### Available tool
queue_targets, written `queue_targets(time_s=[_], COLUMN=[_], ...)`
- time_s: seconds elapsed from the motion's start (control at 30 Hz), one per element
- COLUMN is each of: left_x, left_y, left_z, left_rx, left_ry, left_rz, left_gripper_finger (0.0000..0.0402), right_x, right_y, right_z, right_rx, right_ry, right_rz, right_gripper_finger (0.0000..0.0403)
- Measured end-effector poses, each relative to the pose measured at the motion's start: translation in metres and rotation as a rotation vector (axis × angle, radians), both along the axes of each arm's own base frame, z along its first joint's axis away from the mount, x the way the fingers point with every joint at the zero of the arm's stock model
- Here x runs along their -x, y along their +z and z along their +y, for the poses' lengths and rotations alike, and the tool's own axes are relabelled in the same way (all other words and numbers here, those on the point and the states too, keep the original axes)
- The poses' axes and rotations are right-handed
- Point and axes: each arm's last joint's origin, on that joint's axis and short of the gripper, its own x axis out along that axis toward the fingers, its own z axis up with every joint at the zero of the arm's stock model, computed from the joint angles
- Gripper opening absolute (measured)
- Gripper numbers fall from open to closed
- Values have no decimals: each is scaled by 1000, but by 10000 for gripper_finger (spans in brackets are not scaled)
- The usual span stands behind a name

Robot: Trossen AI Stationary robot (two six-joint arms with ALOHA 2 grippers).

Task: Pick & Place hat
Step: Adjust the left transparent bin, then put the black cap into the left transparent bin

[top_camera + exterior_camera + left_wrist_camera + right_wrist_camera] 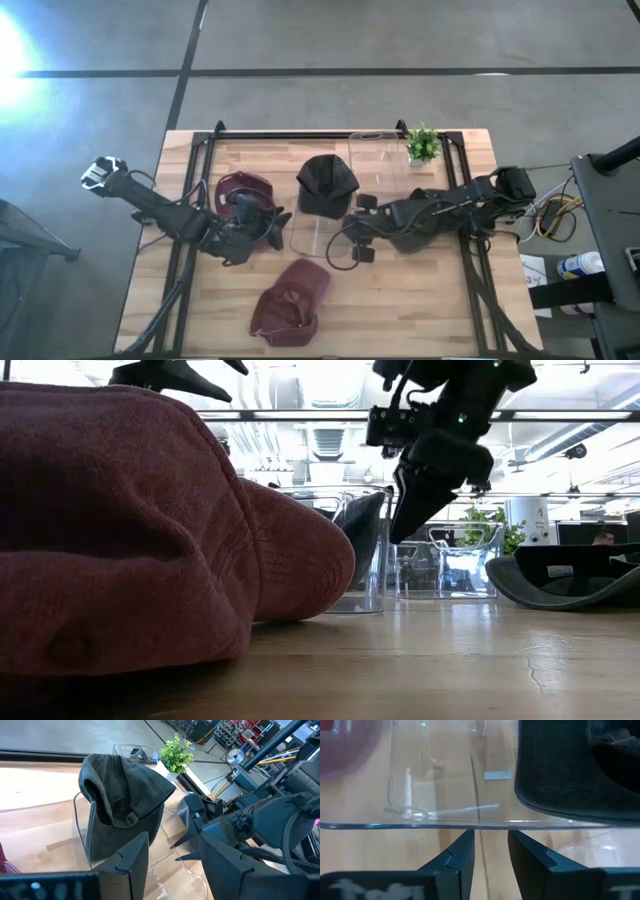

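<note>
Your right gripper [490, 855] hovers at the clear bin's [445, 822] rim, fingers narrowly parted, empty; black hat [326, 183] draped there. Left gripper [272, 224] released beside maroon hat [242, 190].

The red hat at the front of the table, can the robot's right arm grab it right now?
Probably yes. The maroon cap lies alone on bare wood, nothing on it. The right gripper hangs nearby beside the clear bin, fingers apart and empty, with open table between them.

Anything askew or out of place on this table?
The dark grey cap hangs over the rim of the clear bin instead of sitting inside. One maroon cap lies crumpled near the front edge.
</note>
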Motion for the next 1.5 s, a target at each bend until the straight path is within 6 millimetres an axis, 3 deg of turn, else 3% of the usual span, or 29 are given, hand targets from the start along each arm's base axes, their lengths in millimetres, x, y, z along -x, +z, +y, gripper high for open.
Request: queue_targets(time_s=[0.37, 0.8, 0.97, 1.27, 1.5], left_x=[0, 1, 1, 1, -2], left_y=[0, 1, 1, 0, -2], left_z=[1, 2, 2, 1, -1], left_rx=[-10, -30, -40, -36, 42], left_ry=[20, 49, 47, 33, -87], left_rz=[-6, -14, -8, -4, 38], left_gripper_finger=[167, 167, 167, 167, 167], right_x=[-12, -23, -22, 5, 36], right_y=[2, 10, 11, 40, 58], right_z=[-26, -58, -62, -34, 1], right_rx=[116, 154, 185, 154, -110], right_ry=[-95, -109, -74, -36, -202], right_rz=[-9, -99, -87, -56, 61], right_gripper_finger=[107, 102, 98, 83, 75])
